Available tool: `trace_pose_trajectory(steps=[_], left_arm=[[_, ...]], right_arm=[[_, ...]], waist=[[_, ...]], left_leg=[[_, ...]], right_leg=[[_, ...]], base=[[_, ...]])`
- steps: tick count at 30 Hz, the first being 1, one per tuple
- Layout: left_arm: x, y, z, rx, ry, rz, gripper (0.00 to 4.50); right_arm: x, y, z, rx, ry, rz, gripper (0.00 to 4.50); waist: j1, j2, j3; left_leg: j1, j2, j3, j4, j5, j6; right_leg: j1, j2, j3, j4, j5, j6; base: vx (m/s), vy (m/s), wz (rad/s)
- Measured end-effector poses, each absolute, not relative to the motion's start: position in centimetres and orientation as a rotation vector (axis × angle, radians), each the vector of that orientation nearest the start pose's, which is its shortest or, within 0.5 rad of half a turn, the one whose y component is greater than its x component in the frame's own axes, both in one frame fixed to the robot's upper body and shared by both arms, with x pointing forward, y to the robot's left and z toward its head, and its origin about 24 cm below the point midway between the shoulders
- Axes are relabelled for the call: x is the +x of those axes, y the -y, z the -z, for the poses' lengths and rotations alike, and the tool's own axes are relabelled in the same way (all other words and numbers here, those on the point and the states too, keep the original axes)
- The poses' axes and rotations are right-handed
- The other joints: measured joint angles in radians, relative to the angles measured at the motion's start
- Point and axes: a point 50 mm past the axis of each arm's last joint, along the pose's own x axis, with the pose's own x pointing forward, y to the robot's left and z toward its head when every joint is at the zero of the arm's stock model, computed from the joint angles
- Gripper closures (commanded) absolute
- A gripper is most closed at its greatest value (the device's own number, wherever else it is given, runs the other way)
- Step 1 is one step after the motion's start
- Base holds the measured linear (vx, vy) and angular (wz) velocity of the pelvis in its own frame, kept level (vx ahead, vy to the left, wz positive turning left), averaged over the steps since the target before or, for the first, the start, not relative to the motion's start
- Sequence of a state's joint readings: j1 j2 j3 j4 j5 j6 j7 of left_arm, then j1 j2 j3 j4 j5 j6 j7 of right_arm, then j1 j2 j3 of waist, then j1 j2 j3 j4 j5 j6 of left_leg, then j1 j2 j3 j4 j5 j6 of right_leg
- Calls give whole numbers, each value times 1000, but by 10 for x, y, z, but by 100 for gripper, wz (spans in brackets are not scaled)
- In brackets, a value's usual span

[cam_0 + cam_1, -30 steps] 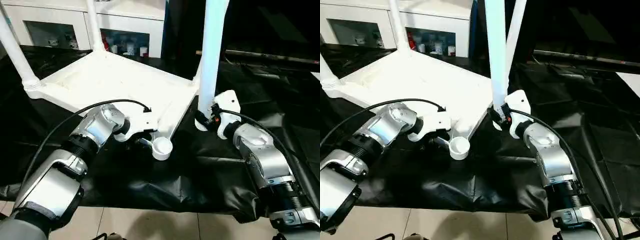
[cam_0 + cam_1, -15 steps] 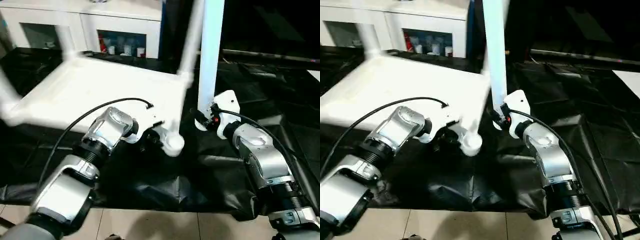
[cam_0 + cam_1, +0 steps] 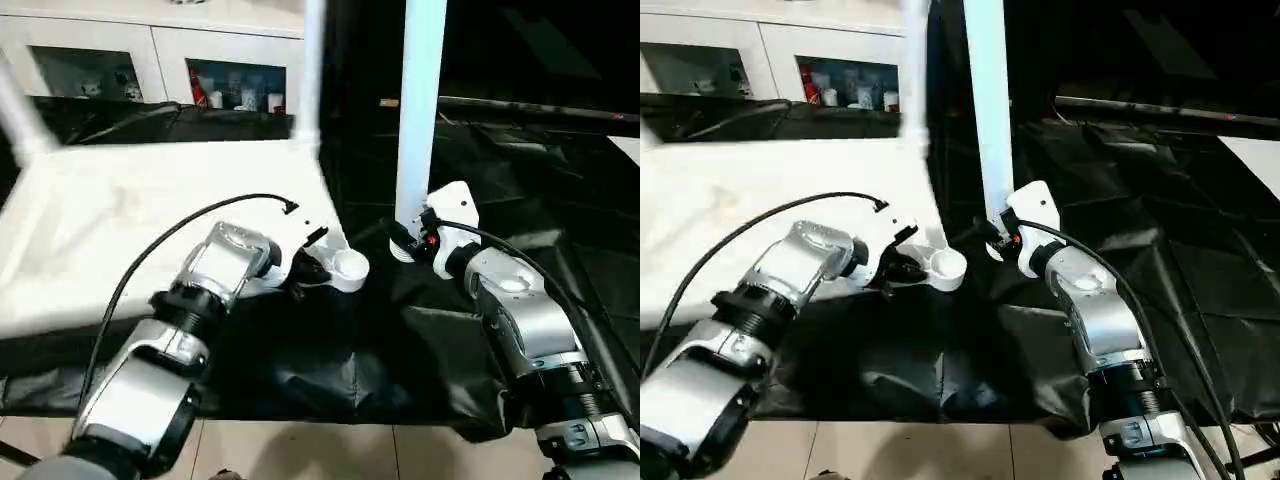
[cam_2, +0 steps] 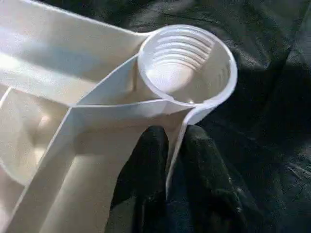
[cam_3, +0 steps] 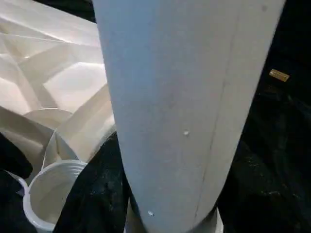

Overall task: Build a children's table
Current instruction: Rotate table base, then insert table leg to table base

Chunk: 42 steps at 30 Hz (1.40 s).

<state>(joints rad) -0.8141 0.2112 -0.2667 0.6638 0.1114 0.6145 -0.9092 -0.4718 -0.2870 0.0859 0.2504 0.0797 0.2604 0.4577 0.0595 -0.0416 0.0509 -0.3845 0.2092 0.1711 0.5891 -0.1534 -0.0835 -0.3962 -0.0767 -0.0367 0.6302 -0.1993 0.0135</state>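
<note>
The children's table lies upside down on the black cloth, its white top (image 3: 150,220) ribbed side up. Two legs (image 3: 312,70) (image 3: 22,120) stand in its far corner sockets. The near corner socket (image 3: 350,268) is empty, with its threads showing in the left wrist view (image 4: 187,68). My left gripper (image 3: 312,266) is shut on the thin rim wall just behind that socket, one black finger (image 4: 146,160) on each side. To the right of the socket, my right gripper (image 3: 408,240) is shut on the lower end of a loose white leg (image 3: 420,110), held upright.
The large table draped in black cloth (image 3: 330,350) carries everything, and its front edge drops to a tiled floor (image 3: 300,455). A white glass-door cabinet (image 3: 150,60) stands behind. Creased cloth (image 3: 560,200) stretches to the right of the upright leg.
The table top has swung round, bringing its empty corner socket rightwards, closer to the held leg. My left gripper travelled with it and closed on the rim. The right arm has not moved.
</note>
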Motion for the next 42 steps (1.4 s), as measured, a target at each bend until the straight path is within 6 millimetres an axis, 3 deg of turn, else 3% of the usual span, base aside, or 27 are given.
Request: trace_pose_trajectory(steps=[4, 5, 9, 10, 16, 25, 26, 29, 31, 37, 42], left_arm=[[350, -98, -71, 351, -638, 983, 416], [349, -99, -70, 370, -605, 997, 375], [344, -106, -64, 414, -562, 1030, 365], [343, -110, -64, 416, -570, 1034, 330], [344, -119, -67, 444, -562, 1038, 300], [346, -122, -75, 467, -514, 1070, 293], [346, -121, -77, 464, -506, 1075, 320], [349, -117, -82, 454, -476, 1098, 330], [351, -115, -85, 461, -460, 1101, 362], [351, -121, -80, 498, -477, 1100, 412], [350, -123, -80, 508, -487, 1114, 430]], right_arm=[[333, 145, -93, -228, -110, -542, 257], [333, 144, -93, -217, -110, -543, 257], [332, 139, -91, -161, -128, -553, 257], [332, 139, -90, -143, -137, -552, 257], [332, 144, -90, -92, -151, -540, 257], [330, 141, -91, -47, -175, -586, 257], [330, 142, -91, -47, -175, -585, 257], [330, 142, -91, -47, -177, -585, 257], [330, 141, -91, -48, -179, -586, 257], [330, 141, -93, -54, -172, -586, 257], [330, 141, -96, -60, -159, -588, 257]], waist=[[0, 0, 0], [-2, 1, 1], [2, 3, 2], [3, 4, 3], [21, 4, 3], [29, 4, 4], [29, 3, 4], [30, 3, 4], [30, 3, 4], [28, 4, 4], [27, 4, 4]], left_leg=[[0, 0, 0, -1, 0, 0], [0, 0, 0, -1, 0, 0], [-3, 0, 0, -2, 0, 0], [-3, 0, 0, -2, 0, 0], [-4, 1, 0, -3, 0, 0], [-4, 2, 1, -3, 0, 0], [-4, 2, 1, -3, 0, 0], [-4, 1, 1, -3, 0, 0], [-4, 1, 1, -3, 0, 0], [-3, 1, 1, -4, 0, 0], [-3, 1, 1, -4, 0, 0]], right_leg=[[0, 0, 0, -1, 0, 0], [-1, 0, 0, -1, 0, 0], [-3, 0, 0, -1, 0, 0], [-3, 0, 0, -1, 0, 0], [-4, 0, 0, -2, 0, 0], [-4, 0, 0, -2, 0, 0], [-4, 0, 0, -2, 0, 0], [-4, 0, 0, -2, 0, 0], [-4, 0, 0, -2, 0, 0], [-4, 0, 0, -3, 0, 0], [-3, 0, 0, -2, 0, 0]], base=[[0, 0, 0], [0, 0, 0], [0, 0, 0], [0, 0, 0], [0, 0, 0], [0, 0, 0], [0, 0, 0], [0, 0, 0], [0, 0, 0], [0, 0, 0], [0, 0, 0]])
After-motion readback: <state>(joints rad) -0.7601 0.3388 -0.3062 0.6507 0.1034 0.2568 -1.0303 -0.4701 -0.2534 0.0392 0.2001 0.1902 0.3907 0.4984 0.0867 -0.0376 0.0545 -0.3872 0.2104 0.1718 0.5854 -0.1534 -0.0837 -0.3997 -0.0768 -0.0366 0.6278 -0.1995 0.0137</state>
